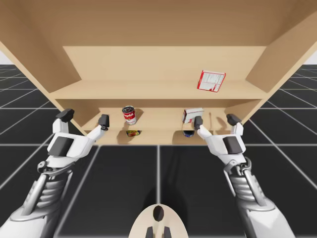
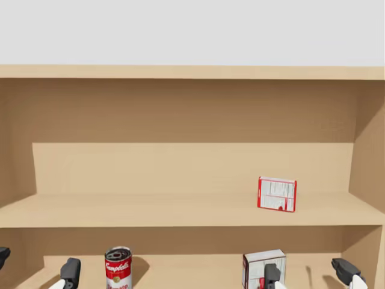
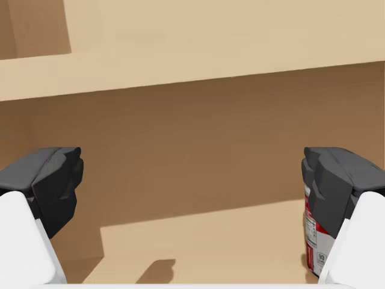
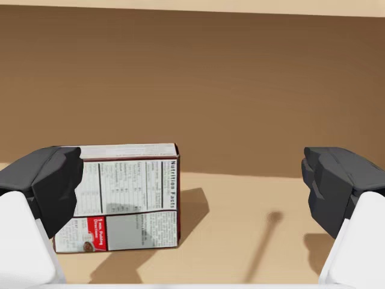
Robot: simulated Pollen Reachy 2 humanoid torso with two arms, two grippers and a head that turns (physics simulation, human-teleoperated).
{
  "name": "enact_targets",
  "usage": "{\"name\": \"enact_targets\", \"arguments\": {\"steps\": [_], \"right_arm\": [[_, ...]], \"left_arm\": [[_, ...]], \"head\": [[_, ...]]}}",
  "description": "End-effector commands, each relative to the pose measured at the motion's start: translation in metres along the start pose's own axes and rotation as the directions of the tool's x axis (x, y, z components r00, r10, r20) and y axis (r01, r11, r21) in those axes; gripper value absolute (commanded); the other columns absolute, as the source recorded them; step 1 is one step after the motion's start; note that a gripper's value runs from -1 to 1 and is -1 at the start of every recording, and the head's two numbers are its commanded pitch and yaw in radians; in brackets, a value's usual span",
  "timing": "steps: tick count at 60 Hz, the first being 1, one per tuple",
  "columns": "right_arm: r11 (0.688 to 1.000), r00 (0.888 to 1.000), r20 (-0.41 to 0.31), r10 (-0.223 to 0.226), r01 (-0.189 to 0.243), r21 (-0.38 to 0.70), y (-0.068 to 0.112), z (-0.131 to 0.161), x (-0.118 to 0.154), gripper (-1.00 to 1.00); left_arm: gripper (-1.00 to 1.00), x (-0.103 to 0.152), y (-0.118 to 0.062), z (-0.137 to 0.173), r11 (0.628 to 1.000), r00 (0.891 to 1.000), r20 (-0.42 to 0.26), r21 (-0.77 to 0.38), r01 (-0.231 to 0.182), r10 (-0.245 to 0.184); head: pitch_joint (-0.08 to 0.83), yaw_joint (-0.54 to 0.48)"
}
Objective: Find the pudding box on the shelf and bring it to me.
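Right gripper (image 4: 192, 180): fingers spread wide, gripping nothing. Ahead of it, off toward one finger and untouched, the grey-and-white box (image 4: 123, 198) stands on the lower shelf board (image 1: 158, 119). It shows a panel of fine black print and a red patch low on its face.

Left gripper (image 3: 192, 180): likewise released. A red-and-white can (image 3: 313, 253) stands beside one finger.

Upper board: a red-edged white box (image 1: 212, 81), standing apart.

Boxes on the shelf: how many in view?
2. The upper box stands on the upper board, toward the right. The lower box stands on the lower board, just ahead of my open right gripper. Others may be hidden.
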Motion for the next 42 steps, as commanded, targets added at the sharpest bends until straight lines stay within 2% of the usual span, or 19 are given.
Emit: {"name": "enact_targets", "arguments": {"steps": [1, 6, 18, 42], "right_arm": [[0.999, 1.000, 0.015, -0.012, 0.013, -0.040, 0.0004, 0.0027, 0.0013, -1.00], [0.999, 0.999, 0.016, -0.028, 0.029, -0.021, -0.0005, 0.0008, 0.0032, -1.00], [0.999, 1.000, 0.003, -0.021, 0.021, -0.028, -0.0018, -0.0014, 0.0006, -1.00], [1.000, 1.000, 0.005, -0.001, 0.001, -0.027, -0.0012, -0.0026, -0.0016, -1.00]], "left_arm": [[-1.00, -0.0004, 0.0000, -0.0004, 1.000, 1.000, -0.002, 0.001, 0.003, -0.003], [-1.00, 0.0000, 0.0004, -0.0002, 1.000, 1.000, -0.001, 0.005, 0.001, -0.001], [-1.00, 0.0004, 0.0018, -0.0004, 1.000, 1.000, -0.001, 0.012, 0.000, 0.000], [-1.00, 0.0009, 0.0029, -0.0005, 1.000, 1.000, -0.001, 0.015, -0.001, 0.001]], "head": [[0.013, -0.02], [0.046, -0.03], [0.162, -0.04], [0.371, -0.21]]}}
